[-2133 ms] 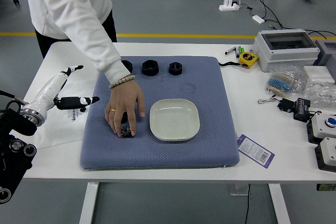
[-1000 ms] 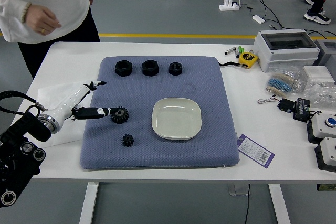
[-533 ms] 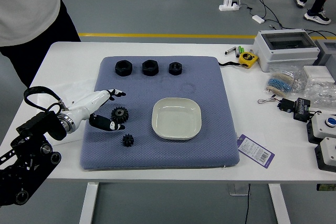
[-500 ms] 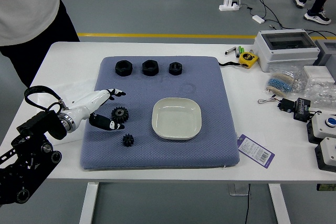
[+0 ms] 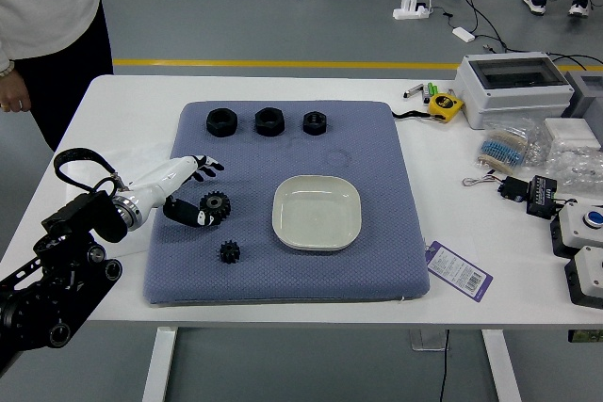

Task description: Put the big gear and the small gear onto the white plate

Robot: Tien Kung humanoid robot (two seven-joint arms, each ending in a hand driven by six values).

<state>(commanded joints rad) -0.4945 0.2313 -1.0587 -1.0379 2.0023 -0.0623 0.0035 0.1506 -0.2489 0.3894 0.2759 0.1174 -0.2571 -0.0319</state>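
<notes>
My left hand point(image 5: 213, 194) reaches in from the left over the blue mat, its fingers spread and holding nothing. Between its thumb and fingers, at their tips, lies the black big gear point(image 5: 217, 204); whether the thumb touches it I cannot tell. Below it on the mat is the black small gear point(image 5: 230, 251), apart from the hand. The white plate point(image 5: 317, 214) stands to the right of both gears with nothing on it. The right hand is out of view.
Three black nuts point(image 5: 269, 121) line the far part of the mat point(image 5: 377, 275). A tag point(image 5: 459, 270), tape measure point(image 5: 445, 106), grey-white box point(image 5: 513, 87) and plastic bags lie at the right. A person point(image 5: 52, 44) stands at the far left, one hand hanging down.
The person's hand has withdrawn from the mat, leaving the gears there, and the plate sits slightly further right. My left hand has moved right and down to the big gear.
</notes>
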